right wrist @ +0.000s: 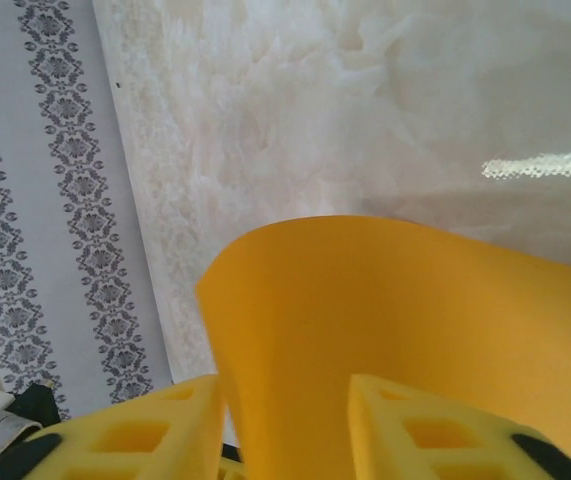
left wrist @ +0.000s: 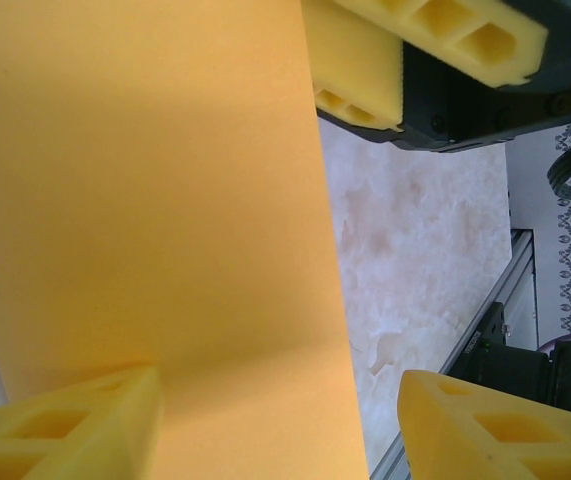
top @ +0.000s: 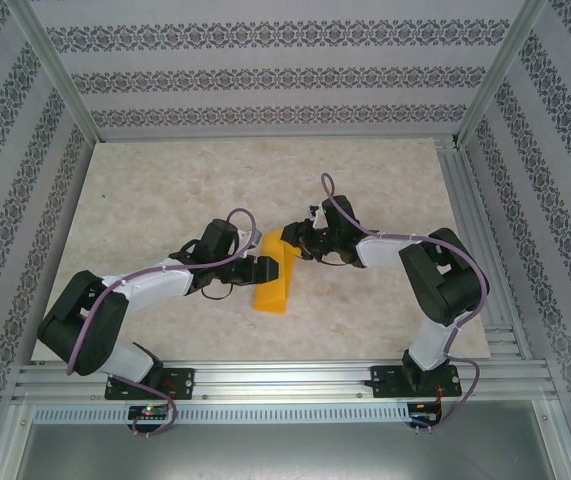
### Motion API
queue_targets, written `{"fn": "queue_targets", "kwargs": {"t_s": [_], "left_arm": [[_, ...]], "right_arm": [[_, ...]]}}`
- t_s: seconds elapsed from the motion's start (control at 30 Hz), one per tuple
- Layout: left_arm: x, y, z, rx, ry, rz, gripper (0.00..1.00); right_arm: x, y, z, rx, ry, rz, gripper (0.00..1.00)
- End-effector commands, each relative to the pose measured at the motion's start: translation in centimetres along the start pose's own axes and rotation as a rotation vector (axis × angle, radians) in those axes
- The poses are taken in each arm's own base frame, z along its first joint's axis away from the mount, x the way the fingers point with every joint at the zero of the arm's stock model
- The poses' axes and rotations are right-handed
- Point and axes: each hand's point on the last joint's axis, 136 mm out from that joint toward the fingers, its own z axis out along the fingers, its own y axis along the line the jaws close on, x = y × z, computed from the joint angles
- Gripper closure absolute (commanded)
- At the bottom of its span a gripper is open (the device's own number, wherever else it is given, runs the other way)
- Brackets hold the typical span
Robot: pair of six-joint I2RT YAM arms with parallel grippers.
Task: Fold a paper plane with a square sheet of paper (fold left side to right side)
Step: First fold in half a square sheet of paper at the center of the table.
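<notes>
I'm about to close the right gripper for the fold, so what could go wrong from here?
The paper bows up between the right gripper's fingers, not flat, so a pinch may set a crooked crease. The left gripper stands open with only one finger at the paper, which could slide on the smooth table when pulled.

One folded sheet (top: 271, 290) — two hands (top: 264, 269) (top: 301, 247) — one table (top: 165, 180).

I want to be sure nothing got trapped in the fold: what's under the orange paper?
The marbled table shows all around the paper, whose raised edge curls up between the right claw's fingers. Whatever lies beneath the flat part is covered by the sheet.
</notes>
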Motion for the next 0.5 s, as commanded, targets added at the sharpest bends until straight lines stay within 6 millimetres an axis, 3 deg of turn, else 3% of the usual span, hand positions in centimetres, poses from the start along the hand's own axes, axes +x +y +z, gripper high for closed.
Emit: {"fn": "queue_targets", "kwargs": {"t_s": [0.0,0.2,0.4,0.47], "left_arm": [[-0.6,-1.3,-0.2,0.013,-0.014,0.042,0.35],[-1.2,-2.1,-1.6,0.000,-0.037,0.055,0.33],[-2.1,-1.1,-3.2,-0.098,-0.085,0.018,0.27],[-2.3,1.2,-4.3,-0.200,-0.121,-0.080,0.21]], "right_arm": [[0.3,1.1,0.3,-0.035,0.011,-0.066,0.71],[1.0,0.4,0.0,-0.025,0.023,-0.078,0.98],[1.3,-0.8,-0.3,0.029,0.019,-0.092,1.00],[1.5,-1.4,-0.3,0.040,0.020,-0.087,0.99]]}}
